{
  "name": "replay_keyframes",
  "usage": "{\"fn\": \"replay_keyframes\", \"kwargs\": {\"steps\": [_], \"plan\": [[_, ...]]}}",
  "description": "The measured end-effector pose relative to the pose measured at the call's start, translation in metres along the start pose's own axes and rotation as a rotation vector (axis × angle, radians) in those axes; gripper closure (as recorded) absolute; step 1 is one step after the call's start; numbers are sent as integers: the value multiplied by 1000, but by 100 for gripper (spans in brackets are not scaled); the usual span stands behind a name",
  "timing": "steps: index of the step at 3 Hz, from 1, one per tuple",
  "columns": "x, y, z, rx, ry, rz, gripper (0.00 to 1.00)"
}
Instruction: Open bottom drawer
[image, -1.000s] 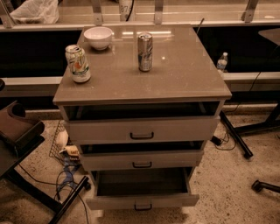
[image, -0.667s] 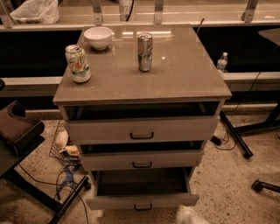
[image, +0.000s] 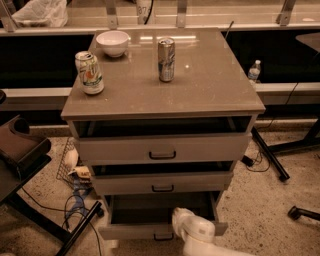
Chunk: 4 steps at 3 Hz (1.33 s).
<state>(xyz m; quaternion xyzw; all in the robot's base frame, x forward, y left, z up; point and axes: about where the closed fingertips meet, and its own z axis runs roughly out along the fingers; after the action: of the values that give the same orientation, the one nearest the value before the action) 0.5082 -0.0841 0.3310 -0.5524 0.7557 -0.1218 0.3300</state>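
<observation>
One second on, the white gripper (image: 189, 226) has risen into view just right of the black handle (image: 163, 236) of the bottom drawer (image: 130, 231), which already stands pulled well out; whether the gripper is open or closed cannot be told, and the task looks nearly complete.

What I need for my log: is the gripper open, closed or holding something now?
Gripper: cannot be told; it is at the front of the bottom drawer, right of its handle.

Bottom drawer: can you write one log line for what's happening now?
bottom drawer: pulled out | gripper: at its front edge, right of the handle | task: looks about done
</observation>
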Motion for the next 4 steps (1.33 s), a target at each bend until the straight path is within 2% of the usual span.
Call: {"fn": "replay_keyframes", "kwargs": {"steps": [1, 2, 3, 4], "plan": [[-40, -3, 61, -41, 34, -81, 100], [-57, -16, 110, -67, 87, -106, 100], [-56, -14, 111, -69, 85, -103, 100], [-41, 11, 128, -114, 81, -66, 100]]}}
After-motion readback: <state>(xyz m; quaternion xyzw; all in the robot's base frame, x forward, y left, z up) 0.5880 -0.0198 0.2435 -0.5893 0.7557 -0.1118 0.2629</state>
